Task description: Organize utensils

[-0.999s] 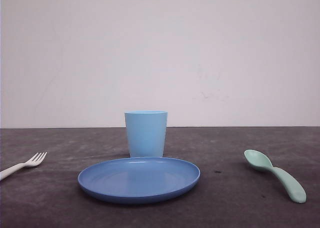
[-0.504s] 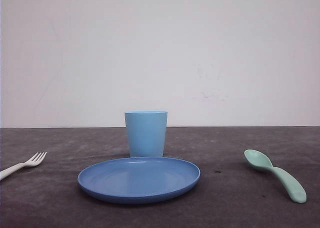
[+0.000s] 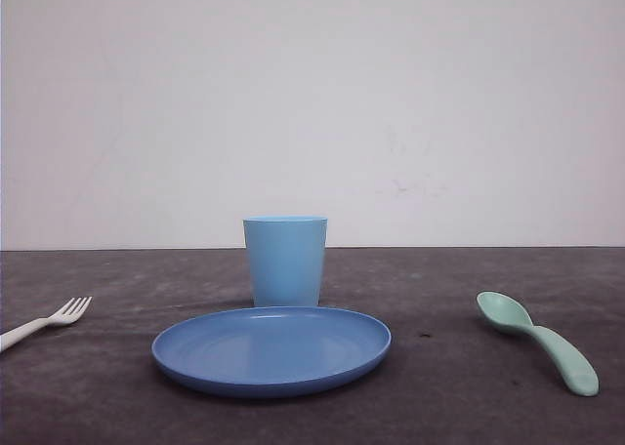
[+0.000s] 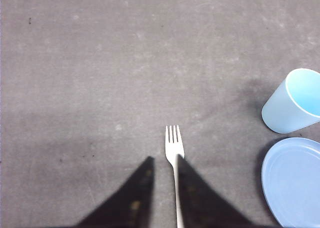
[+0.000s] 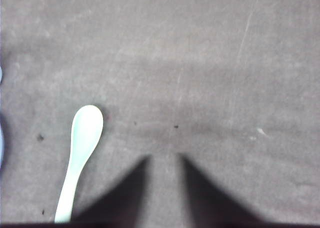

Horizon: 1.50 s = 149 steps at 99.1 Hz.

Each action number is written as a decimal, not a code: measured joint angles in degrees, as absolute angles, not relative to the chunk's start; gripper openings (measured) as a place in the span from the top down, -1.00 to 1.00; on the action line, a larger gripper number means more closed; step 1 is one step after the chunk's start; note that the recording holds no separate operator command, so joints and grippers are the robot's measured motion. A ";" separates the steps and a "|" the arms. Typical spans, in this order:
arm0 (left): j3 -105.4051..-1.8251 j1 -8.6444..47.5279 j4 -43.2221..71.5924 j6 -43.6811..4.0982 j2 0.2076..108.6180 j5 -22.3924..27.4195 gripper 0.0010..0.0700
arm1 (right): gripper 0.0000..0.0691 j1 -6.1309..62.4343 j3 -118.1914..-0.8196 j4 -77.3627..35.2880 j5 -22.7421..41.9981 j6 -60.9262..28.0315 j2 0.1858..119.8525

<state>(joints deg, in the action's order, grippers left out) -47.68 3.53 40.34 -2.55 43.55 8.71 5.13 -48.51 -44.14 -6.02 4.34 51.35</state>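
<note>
The white fork (image 3: 59,315) lies flat on the dark table at the far left, tines pointing toward the cup. In the left wrist view my left gripper (image 4: 164,159) hovers open above the fork (image 4: 174,148), whose handle runs beneath the gap, close along one finger. The mint-green spoon (image 3: 537,340) lies on the right side of the table, bowl toward the back. My right gripper (image 5: 164,158) is open over bare table, with the spoon (image 5: 82,143) lying off to one side of its fingers.
A round blue plate (image 3: 271,347) sits at the table's centre front, with a light blue cup (image 3: 284,262) upright just behind it. Both also appear at the edge of the left wrist view: cup (image 4: 295,103), plate (image 4: 295,178). A white wall stands behind the table.
</note>
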 joint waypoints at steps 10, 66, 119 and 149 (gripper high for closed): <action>-47.68 3.53 40.34 -2.55 43.55 8.75 -0.04 | -0.24 5.13 -48.53 -44.14 -6.02 4.32 51.35; -47.68 14.33 40.03 -8.16 57.04 9.28 -0.35 | -0.97 5.13 -48.51 -43.97 -6.04 4.27 51.35; -47.68 17.78 33.61 -9.32 77.54 1.34 -0.35 | -0.97 5.13 -48.53 -43.97 -6.04 4.27 51.35; -47.68 17.78 30.74 -9.72 84.12 1.34 -0.35 | -0.97 5.13 -48.53 -44.03 -6.04 4.27 51.35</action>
